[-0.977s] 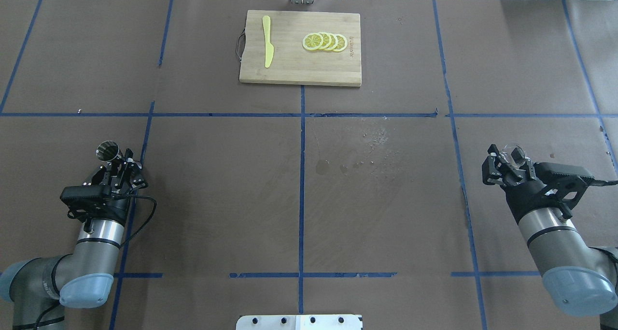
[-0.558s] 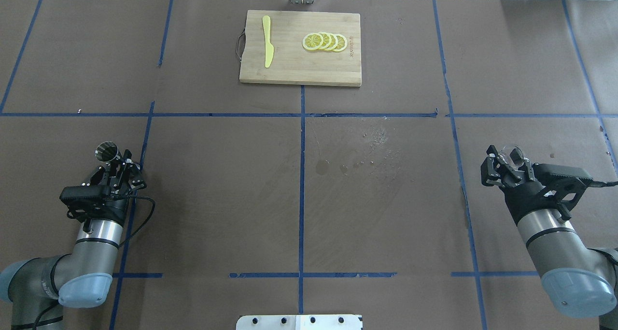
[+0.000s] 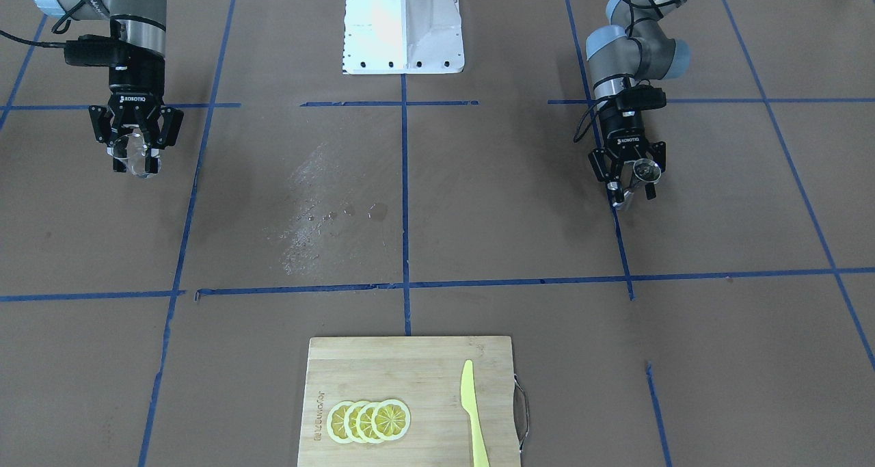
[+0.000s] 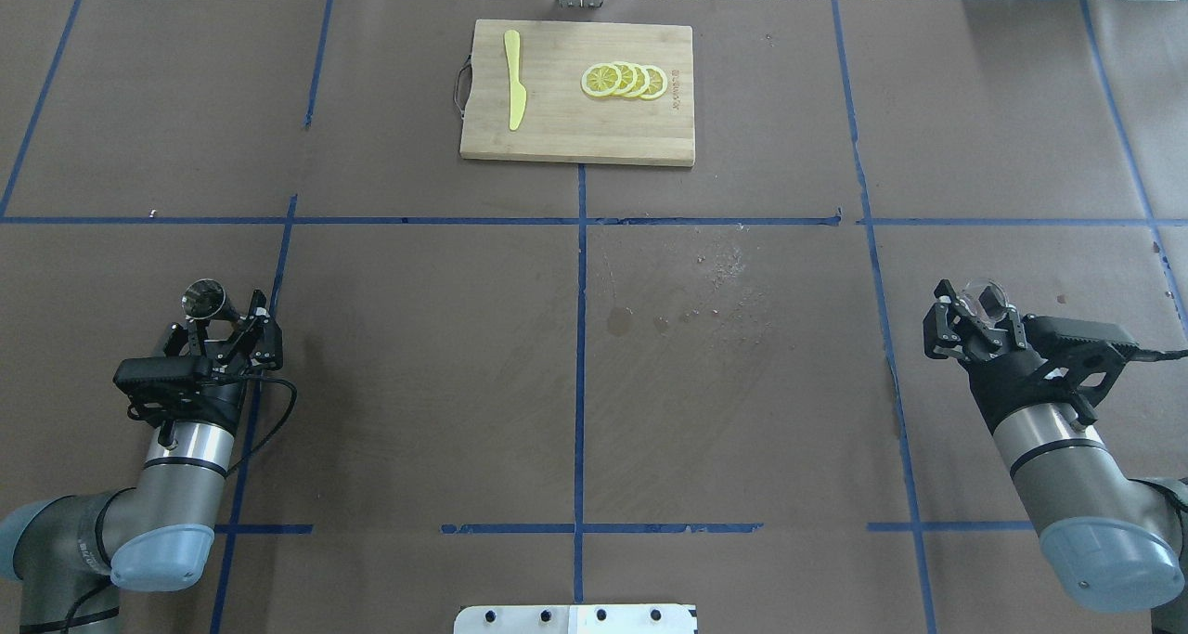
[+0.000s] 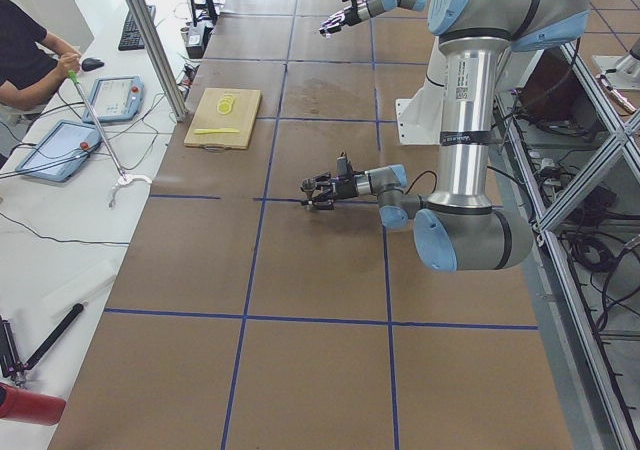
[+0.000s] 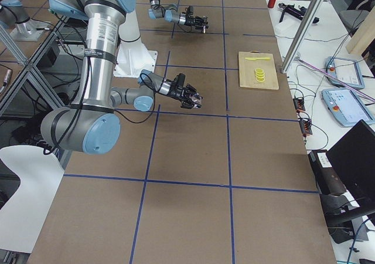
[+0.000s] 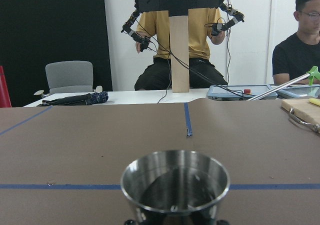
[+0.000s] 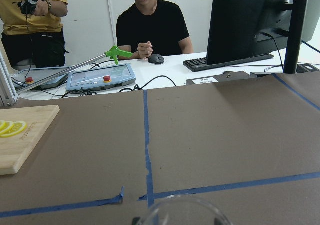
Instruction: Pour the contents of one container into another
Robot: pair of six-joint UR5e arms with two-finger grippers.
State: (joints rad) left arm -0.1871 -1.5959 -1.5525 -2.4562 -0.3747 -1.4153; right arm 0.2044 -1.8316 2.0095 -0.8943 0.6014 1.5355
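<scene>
The steel jigger [image 4: 204, 298] stands upright at the table's left side, its open top facing up; the left wrist view shows its bowl [image 7: 175, 180] close and centred. My left gripper [image 4: 221, 317] sits low around the jigger [image 3: 642, 173], its fingers spread and open. On the right side, the clear glass cup [image 4: 986, 296] is held above the table, with my right gripper [image 4: 974, 307] shut on it. Across the table the cup [image 3: 137, 161] shows between the right gripper's [image 3: 135, 165] fingers. Only the cup's rim [image 8: 180, 210] shows in the right wrist view.
A wooden cutting board [image 4: 575, 137] at the far centre carries lemon slices [image 4: 624, 81] and a yellow knife [image 4: 514, 79]. A wet, spattered patch [image 4: 715, 286] marks the brown mat near the middle. The robot's white base [image 3: 402, 22] stands at the near edge.
The left gripper's fingers have spread apart around the jigger, which now sits slightly lower. The right gripper with the glass cup has barely moved.
</scene>
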